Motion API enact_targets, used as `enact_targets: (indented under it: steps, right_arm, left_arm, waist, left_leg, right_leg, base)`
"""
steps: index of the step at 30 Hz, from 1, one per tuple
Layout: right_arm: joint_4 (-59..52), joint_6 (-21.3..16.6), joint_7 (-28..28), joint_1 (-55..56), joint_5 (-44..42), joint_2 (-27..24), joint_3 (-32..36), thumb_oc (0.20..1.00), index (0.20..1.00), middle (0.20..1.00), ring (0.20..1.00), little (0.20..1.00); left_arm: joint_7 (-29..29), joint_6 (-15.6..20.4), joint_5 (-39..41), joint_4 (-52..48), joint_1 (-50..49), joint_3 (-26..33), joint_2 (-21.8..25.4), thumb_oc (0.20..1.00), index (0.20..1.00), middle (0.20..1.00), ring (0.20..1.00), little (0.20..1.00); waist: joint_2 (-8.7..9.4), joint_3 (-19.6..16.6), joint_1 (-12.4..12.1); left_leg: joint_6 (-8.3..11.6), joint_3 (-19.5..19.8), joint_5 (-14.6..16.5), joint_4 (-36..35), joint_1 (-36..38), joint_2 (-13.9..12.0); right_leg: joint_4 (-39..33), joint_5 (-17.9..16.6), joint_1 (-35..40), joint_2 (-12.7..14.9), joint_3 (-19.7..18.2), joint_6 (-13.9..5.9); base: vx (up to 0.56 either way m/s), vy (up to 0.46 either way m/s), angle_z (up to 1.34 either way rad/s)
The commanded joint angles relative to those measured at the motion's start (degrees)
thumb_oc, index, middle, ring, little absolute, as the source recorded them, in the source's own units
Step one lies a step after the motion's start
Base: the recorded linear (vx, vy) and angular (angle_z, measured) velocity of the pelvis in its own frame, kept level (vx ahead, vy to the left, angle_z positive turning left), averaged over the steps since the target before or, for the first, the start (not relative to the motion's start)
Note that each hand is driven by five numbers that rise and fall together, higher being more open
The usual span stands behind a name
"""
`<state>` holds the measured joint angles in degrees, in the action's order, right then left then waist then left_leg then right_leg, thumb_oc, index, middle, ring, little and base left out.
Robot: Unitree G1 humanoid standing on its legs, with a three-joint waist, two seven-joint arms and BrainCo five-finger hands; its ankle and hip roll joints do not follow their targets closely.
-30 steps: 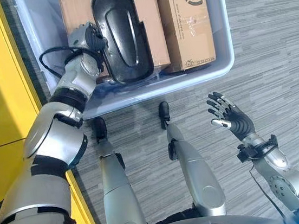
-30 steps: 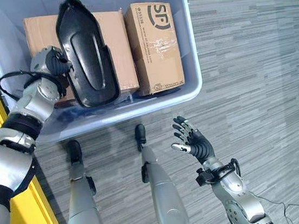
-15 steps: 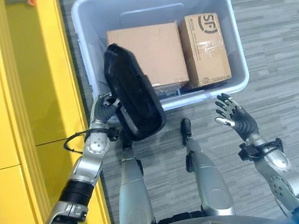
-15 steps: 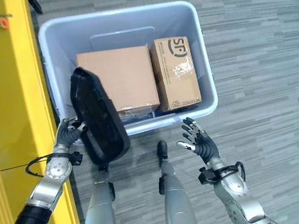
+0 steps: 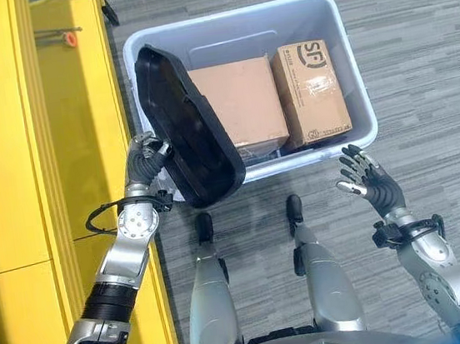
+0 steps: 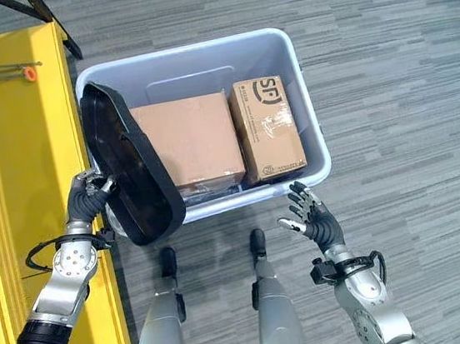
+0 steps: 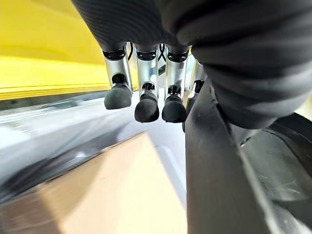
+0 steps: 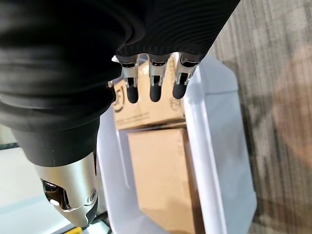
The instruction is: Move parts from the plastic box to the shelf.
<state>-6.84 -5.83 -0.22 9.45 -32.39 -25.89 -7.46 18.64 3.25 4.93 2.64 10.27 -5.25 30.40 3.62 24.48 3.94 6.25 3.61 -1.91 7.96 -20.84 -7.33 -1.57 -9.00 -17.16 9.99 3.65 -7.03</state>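
One black part [image 5: 188, 127] is pinched at its edge by the left hand [image 5: 146, 157], held upright above the plastic box [image 5: 341, 49] beside the yellow shelf [image 5: 72, 116], likely so it clears the rim. Two cardboard boxes [image 5: 239, 108] lie inside; the right hand [image 5: 370, 184] hovers spread and empty.

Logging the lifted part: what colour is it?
Black part, in the left hand; clearest in the left eye view.

The black part [image 5: 187, 127] hides the plastic box's [image 5: 351, 65] left wall.
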Motion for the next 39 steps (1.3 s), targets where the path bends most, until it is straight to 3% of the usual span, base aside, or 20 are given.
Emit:
enact_targets:
  steps: [1, 10, 19, 22, 25, 26, 27, 29, 30, 31, 33, 34, 37, 39]
  right_arm:
    - [-1.79, -1.55, 0.08, 2.45, -0.01, -1.18, 2.29, 1.000, 1.000, 1.000, 1.000, 1.000]
    - [-1.54, -0.83, 1.06, 2.88, 0.17, -1.03, 4.45, 1.000, 1.000, 1.000, 1.000, 1.000]
    - [-1.95, -0.46, 2.44, 1.94, 0.12, -1.01, 4.68, 1.000, 1.000, 1.000, 1.000, 1.000]
    - [-2.54, -0.50, 2.84, 0.63, 0.04, -1.76, 4.32, 1.000, 1.000, 1.000, 1.000, 1.000]
    - [-2.78, -0.53, 2.92, 0.40, 0.10, -1.82, 4.26, 1.000, 1.000, 1.000, 1.000, 1.000]
    - [-2.85, -0.74, 3.17, -0.96, 0.03, -2.35, 3.44, 1.000, 1.000, 1.000, 1.000, 1.000]
    - [-2.78, -0.78, 3.17, -1.04, 0.03, -2.38, 3.39, 1.000, 1.000, 1.000, 1.000, 1.000]
    - [-2.83, -1.02, 3.25, -1.62, 0.18, -3.06, 3.03, 1.000, 1.000, 1.000, 1.000, 1.000]
    - [-2.80, -1.06, 3.28, -1.86, 0.44, -3.21, 2.98, 1.000, 1.000, 1.000, 1.000, 1.000]
    - [-2.77, -1.32, 2.85, -2.13, 1.16, -3.57, 3.18, 1.000, 1.000, 1.000, 1.000, 1.000]
    - [-2.55, -1.39, 2.58, -2.22, 2.27, -3.48, 3.24, 1.000, 1.000, 1.000, 1.000, 1.000]
    - [-2.54, -1.40, 2.58, -2.22, 2.28, -3.48, 3.23, 1.000, 1.000, 1.000, 1.000, 1.000]
    - [-2.91, -1.51, 2.75, -1.80, 2.06, -3.09, 3.59, 1.000, 1.000, 1.000, 1.000, 1.000]
    - [-2.67, -1.45, 2.68, -1.22, 1.78, -1.81, 3.88, 1.000, 1.000, 1.000, 1.000, 1.000]
  left_arm:
    - [-0.97, 6.17, 3.53, -3.52, -1.40, 4.01, 1.59, 0.200, 0.200, 0.200, 0.200, 0.200]
    - [-7.96, 7.53, 11.61, -12.35, -12.97, 8.08, 2.65, 0.200, 0.200, 0.200, 0.200, 0.200]
    - [-12.05, 6.85, 12.08, -16.72, -22.42, 11.88, 1.71, 0.200, 0.200, 0.200, 0.200, 0.200]
    - [-13.87, 6.44, 12.63, -17.75, -25.59, 12.47, -0.64, 0.200, 0.200, 0.200, 0.200, 0.200]
    - [-14.03, 6.15, 12.64, -18.07, -26.13, 12.73, -1.27, 0.200, 0.200, 0.200, 0.200, 0.200]
    - [-14.25, 6.33, 13.09, -18.75, -27.85, 13.53, -2.76, 0.200, 0.200, 0.200, 0.200, 0.200]
    - [-14.26, 6.27, 13.10, -18.86, -27.91, 13.61, -2.82, 0.200, 0.200, 0.200, 0.200, 0.200]
    - [-14.36, 6.41, 13.16, -19.53, -28.69, 14.08, -3.51, 0.200, 0.200, 0.200, 0.200, 0.200]
    - [-14.44, 6.53, 13.16, -19.62, -28.76, 14.18, -3.82, 0.200, 0.200, 0.200, 0.200, 0.200]
    - [-14.47, 6.71, 12.70, -19.26, -28.27, 13.82, -4.15, 0.200, 0.200, 0.200, 0.200, 0.200]
    - [-14.76, 7.52, 12.06, -18.78, -27.75, 13.34, -4.75, 0.200, 0.200, 0.200, 0.200, 0.200]
    - [-14.75, 7.52, 12.04, -18.78, -27.77, 13.34, -4.76, 0.200, 0.200, 0.200, 0.200, 0.200]
    - [-14.92, 7.52, 11.92, -19.49, -27.57, 13.35, -5.35, 0.200, 0.200, 0.200, 0.200, 0.200]
    - [-15.47, 7.52, 11.28, -19.93, -26.79, 13.01, -5.55, 0.200, 0.200, 0.200, 0.200, 0.200]
  waist:
    - [-0.10, -4.08, 0.18]
    - [-2.70, -7.60, -0.47]
    - [-5.09, -9.71, -1.38]
    - [-6.38, -10.05, -2.21]
    - [-6.68, -9.94, -2.28]
    - [-7.52, -9.61, -3.40]
    - [-7.59, -9.56, -3.20]
    - [-8.23, -9.07, -4.00]
    - [-8.36, -8.81, -4.15]
    - [-8.03, -8.71, -4.11]
    - [-7.56, -9.49, -4.24]
    - [-7.58, -9.48, -4.16]
    - [-6.86, -10.60, -3.07]
    - [-6.98, -12.39, -1.54]
  left_leg:
    - [-1.41, -1.00, 1.46, 0.73, -0.54, -1.85]
    - [-0.93, -1.30, 1.19, -0.48, 4.51, -3.12]
    - [-0.58, -1.06, 0.13, -1.69, 10.55, -5.63]
    - [-0.31, -0.14, -3.48, -2.87, 12.95, -8.31]
    - [-0.18, 0.29, -4.87, -3.14, 13.46, -8.81]
    - [0.26, 1.55, -9.27, -3.60, 13.44, -9.75]
    - [0.33, 1.73, -9.43, -3.77, 13.46, -9.80]
    - [1.13, 2.65, -13.45, -4.71, 12.53, -9.99]
    - [1.16, 2.08, -14.96, -5.20, 11.81, -9.74]
    - [0.35, -3.03, -15.04, -4.82, 9.49, -8.55]
    - [0.10, -4.17, -10.91, -2.75, 9.67, -6.04]
    - [0.08, -4.08, -10.83, -2.62, 9.62, -6.01]
    - [-0.13, -7.11, -3.01, 3.30, 13.24, -4.61]
    - [-0.21, -10.24, 0.42, 7.29, 17.73, -4.60]
  right_leg:
    - [7.34, 13.28, 4.63, 2.23, 2.44, -0.98]
    - [7.72, 14.64, 8.31, 1.30, 2.15, -0.82]
    - [16.69, 21.65, 10.68, -1.34, 2.64, 1.30]
    - [20.77, 25.82, 12.21, -4.53, 4.31, 4.19]
    - [21.21, 26.26, 12.70, -5.31, 4.67, 4.85]
    - [21.48, 27.34, 13.29, -7.11, 6.13, 6.32]
    - [21.43, 27.33, 13.37, -7.17, 6.30, 6.38]
    - [20.92, 27.55, 13.48, -7.66, 7.70, 7.20]
    - [20.26, 27.50, 13.76, -7.37, 8.79, 7.49]
    - [18.41, 27.16, 14.50, -6.27, 11.45, 8.13]
    - [14.96, 25.00, 14.47, -4.69, 12.85, 7.50]
    - [14.83, 24.96, 14.59, -4.69, 12.93, 7.47]
    - [12.39, 24.17, 15.00, -2.82, 15.31, 7.52]
    - [10.67, 23.24, 14.83, -2.16, 19.16, 8.04]
  base:
    - [0.00, 0.000, 0.00]
    - [0.01, -0.024, -0.02]
    - [0.00, -0.099, -0.02]
    - [-0.05, -0.239, 0.12]
    - [-0.05, -0.157, 0.21]
    - [-0.08, -0.197, 0.15]
    - [-0.11, -0.255, 0.03]
    - [-0.08, -0.123, 0.17]
    - [-0.15, -0.195, 0.53]
    - [-0.19, -0.233, 1.49]
    - [-0.16, -0.162, 1.69]
    - [-0.08, -0.049, 0.78]
    - [-0.07, -0.069, 0.58]
    - [-0.09, -0.051, 0.90]
